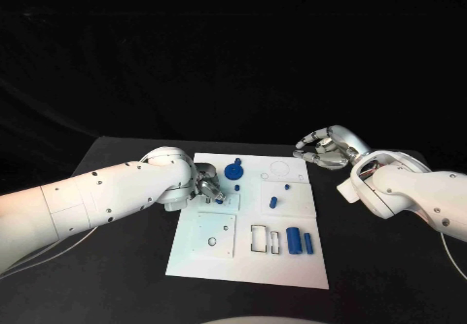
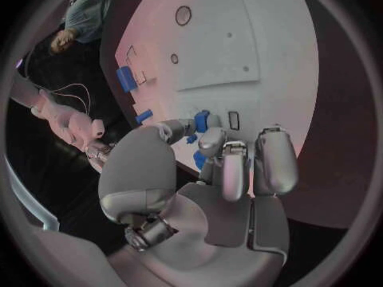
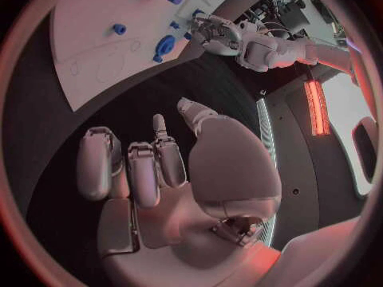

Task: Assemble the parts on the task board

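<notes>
Task board: white plate lying flat mid-bench, long side running away from the robot.
Bench: black surface.
Left hand: low over the board's left edge, fingers curled round a small blue part at the fingertips; pinched between thumb and fingers in the left wrist view.
Right hand: raised past the board's far right corner, off the plate, fingers curled inward, nothing in them.
Gear part: blue, round, on the board's far left area, just beyond the left hand.
Cylinders: two blue pieces side by side, near right of the board.
Small blue pieces: one mid-board, apart from both hands.
</notes>
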Controlling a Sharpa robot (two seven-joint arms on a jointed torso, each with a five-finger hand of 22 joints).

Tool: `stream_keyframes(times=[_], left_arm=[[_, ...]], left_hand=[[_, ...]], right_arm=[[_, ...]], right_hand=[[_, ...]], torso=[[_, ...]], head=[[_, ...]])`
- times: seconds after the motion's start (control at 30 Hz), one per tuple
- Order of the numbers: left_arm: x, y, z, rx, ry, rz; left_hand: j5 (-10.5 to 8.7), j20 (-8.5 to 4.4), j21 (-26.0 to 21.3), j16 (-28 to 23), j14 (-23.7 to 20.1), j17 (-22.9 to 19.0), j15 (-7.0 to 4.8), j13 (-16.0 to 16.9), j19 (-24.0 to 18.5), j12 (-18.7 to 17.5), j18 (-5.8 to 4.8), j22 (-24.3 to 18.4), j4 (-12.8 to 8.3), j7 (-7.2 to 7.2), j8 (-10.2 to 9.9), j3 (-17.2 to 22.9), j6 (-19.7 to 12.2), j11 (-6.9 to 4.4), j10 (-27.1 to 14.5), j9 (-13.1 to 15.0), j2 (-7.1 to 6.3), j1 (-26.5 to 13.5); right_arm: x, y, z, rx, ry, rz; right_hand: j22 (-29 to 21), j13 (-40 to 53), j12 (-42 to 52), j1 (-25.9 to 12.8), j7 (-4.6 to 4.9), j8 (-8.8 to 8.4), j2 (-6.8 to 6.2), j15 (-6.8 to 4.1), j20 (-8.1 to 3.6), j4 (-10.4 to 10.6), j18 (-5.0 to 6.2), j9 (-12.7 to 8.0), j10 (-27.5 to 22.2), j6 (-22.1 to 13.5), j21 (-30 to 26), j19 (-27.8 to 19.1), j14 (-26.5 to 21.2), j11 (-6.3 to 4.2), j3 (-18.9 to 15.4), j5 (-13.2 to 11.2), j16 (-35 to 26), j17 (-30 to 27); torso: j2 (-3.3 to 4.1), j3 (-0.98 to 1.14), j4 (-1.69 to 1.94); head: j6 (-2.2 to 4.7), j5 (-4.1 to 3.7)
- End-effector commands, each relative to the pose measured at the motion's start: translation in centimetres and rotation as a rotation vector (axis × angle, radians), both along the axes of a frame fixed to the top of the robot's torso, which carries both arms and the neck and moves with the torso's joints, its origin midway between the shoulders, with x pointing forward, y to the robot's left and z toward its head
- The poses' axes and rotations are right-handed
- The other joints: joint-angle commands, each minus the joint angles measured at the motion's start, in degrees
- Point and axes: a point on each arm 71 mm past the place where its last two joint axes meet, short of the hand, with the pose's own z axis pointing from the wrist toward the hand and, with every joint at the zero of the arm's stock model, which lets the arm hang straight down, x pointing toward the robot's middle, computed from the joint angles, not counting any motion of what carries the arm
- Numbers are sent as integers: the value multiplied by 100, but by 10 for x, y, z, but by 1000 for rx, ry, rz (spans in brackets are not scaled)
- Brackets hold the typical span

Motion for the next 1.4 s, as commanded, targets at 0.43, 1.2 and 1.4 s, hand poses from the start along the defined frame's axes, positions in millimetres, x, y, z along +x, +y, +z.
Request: stream_keyframes(times=[0.43, 1.2, 1.4], left_arm=[[-3, -2, -7, 13, 48, -23], [-4, 4, -8, 8, 40, -9], [-5, 6, -4, -13, 28, 1]], left_hand=[[-61, -57, 28, 19, 596, 1509, -69, 32, 6, 59, -39, 14, -11, -147, -45, -238, 155, -29, 30, 10, -49, -294], [-71, -70, 41, 19, 596, 1509, -80, 73, 28, 91, -47, 67, 512, -159, -78, -1147, 236, -40, 51, 25, -110, -386], [-71, -76, 25, 19, 596, 1509, -76, 53, 21, 80, -43, 45, 554, -149, -93, -1336, 216, -31, 32, 28, -170, -428]], right_arm=[[-1, 0, 0, -1, -3, 7], [-1, -2, -1, 3, -5, -6], [-1, -2, -2, 6, -4, -8]], right_hand=[[245, 473, -41, -167, -15, 35, 3, -24, -4, 181, 93, 31, -26, -37, -53, -33, 414, 1, -86, -31, -24, 661], [239, 469, -47, -354, -36, 85, 15, -40, -21, 593, 97, 111, -26, -85, -101, -31, 416, -15, -421, 189, -32, 656], [231, 464, -53, -435, -39, 100, 37, -43, -24, 730, 101, 136, -32, -104, -126, -37, 414, -18, -565, 126, -37, 647]], torso=[[-3, -3, 5], [2, -10, 5], [-8, -10, 8]], head=[[-6, -11], [21, -25], [32, -30]])
